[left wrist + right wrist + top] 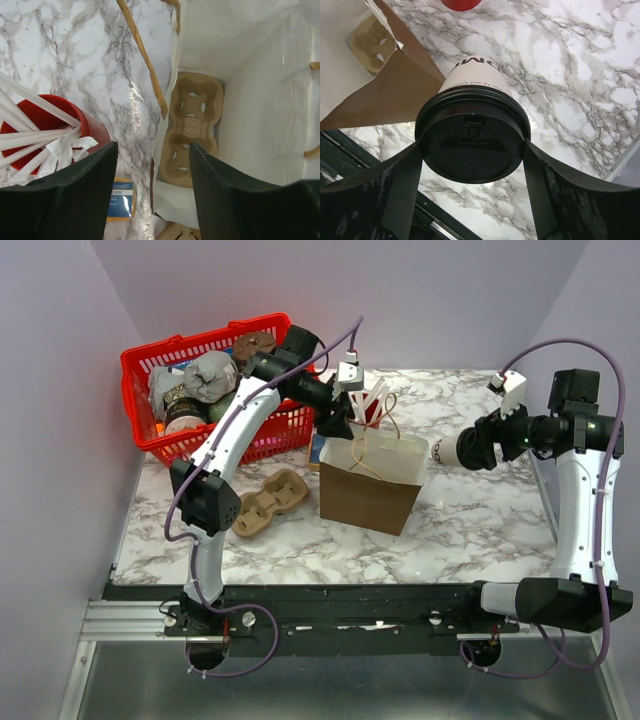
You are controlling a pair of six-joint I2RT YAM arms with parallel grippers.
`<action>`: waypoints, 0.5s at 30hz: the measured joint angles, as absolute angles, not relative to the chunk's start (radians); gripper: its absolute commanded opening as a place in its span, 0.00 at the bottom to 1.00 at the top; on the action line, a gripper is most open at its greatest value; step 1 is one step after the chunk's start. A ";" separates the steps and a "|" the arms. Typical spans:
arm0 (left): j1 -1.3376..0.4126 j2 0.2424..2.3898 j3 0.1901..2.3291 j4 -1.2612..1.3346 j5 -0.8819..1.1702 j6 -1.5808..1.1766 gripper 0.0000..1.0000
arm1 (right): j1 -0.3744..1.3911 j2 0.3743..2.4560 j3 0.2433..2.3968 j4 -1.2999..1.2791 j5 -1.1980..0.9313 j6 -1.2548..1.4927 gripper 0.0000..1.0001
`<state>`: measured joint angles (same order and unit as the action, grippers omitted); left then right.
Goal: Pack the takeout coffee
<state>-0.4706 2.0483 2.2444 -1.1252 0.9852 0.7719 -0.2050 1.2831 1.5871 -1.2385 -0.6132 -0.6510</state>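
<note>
The coffee (447, 449) is off the table, lying on its side in the air just right of the bag (370, 495), its base pointing at the bag. The right fingers (470, 447) are clenched on it up by the black lid. The left fingers (335, 423) stand apart astride the bag's far-left rim and don't look pinched on the paper. That's my worry: if the rim isn't held, the mouth could sag or the bag slide once the cup nudges it. Gripped at the lid and sideways, the cup could also leak or pop its lid while being turned upright. It needs to drop squarely into a well of the carrier (192, 130) on the bag's floor, and the paper handles hang across the opening, ready to snag. The red cup (45, 125), bristling with white straws, sits close behind the bag, and the left arm crowds that side. The free room is the bare table (480, 520) to the right and near side.
</note>
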 measured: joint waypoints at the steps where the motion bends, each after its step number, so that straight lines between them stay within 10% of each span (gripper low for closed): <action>1: -0.471 2.049 2.245 -1.135 0.988 0.780 0.35 | -0.205 1.293 1.594 -1.242 -0.613 -0.641 0.01; 7: -0.471 2.056 2.261 -1.185 1.011 0.815 0.05 | -0.205 1.361 1.727 -1.245 -0.592 -0.546 0.01; 15: -0.480 2.008 2.185 -1.127 1.010 0.763 0.00 | -0.205 1.460 2.123 -1.224 -0.666 -0.450 0.01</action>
